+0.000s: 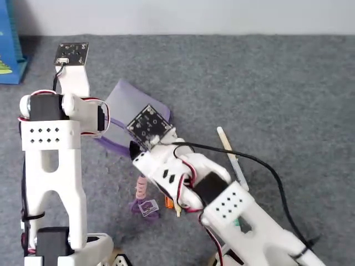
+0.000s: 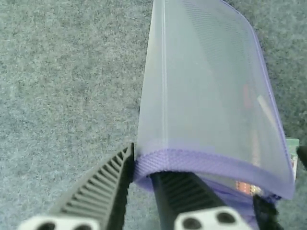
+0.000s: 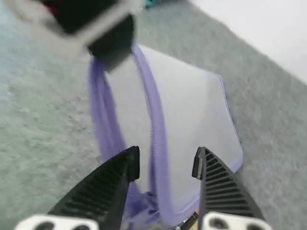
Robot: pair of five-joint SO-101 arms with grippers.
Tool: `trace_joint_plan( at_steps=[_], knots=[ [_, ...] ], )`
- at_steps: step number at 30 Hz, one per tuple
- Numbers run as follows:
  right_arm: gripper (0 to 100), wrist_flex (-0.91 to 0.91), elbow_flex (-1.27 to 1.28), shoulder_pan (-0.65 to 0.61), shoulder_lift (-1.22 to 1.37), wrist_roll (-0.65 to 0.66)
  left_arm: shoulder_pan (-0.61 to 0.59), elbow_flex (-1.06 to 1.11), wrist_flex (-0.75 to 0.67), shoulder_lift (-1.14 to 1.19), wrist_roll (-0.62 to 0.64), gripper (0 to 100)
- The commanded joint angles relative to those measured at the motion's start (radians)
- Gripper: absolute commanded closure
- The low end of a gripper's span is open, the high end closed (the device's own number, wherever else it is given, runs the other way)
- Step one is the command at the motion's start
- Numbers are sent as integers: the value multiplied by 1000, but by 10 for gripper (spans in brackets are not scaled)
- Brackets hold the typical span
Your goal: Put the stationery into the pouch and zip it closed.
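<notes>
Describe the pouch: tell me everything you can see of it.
The pouch is a translucent lilac bag of fine mesh, with a woven purple band along its mouth. It is held up above the grey carpet with the mouth gaping. The left gripper is pinched shut on that band. The right gripper is open over the band's other side, and contact is unclear. I cannot make out the contents.

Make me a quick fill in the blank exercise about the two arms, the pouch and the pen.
1. The left gripper is shut on the pouch at its ___ rim.
2. The right gripper is ___, poised over the pouch.
3. The pen lies ___ the pouch, on the table.
Missing words: purple; open; outside.
</notes>
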Motion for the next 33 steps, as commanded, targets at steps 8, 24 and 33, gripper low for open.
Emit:
trace_joint_plan(
  at_steps=[8, 24, 33],
  knots=[
    [972, -19, -57, 39, 87, 126, 3, -19, 20, -8, 2, 990],
    [991, 61, -190, 85, 77, 158, -101, 54, 21, -48, -103, 990],
    [991, 326, -430, 59, 77, 160, -129, 174, 15, -341, -331, 987]
  ],
)
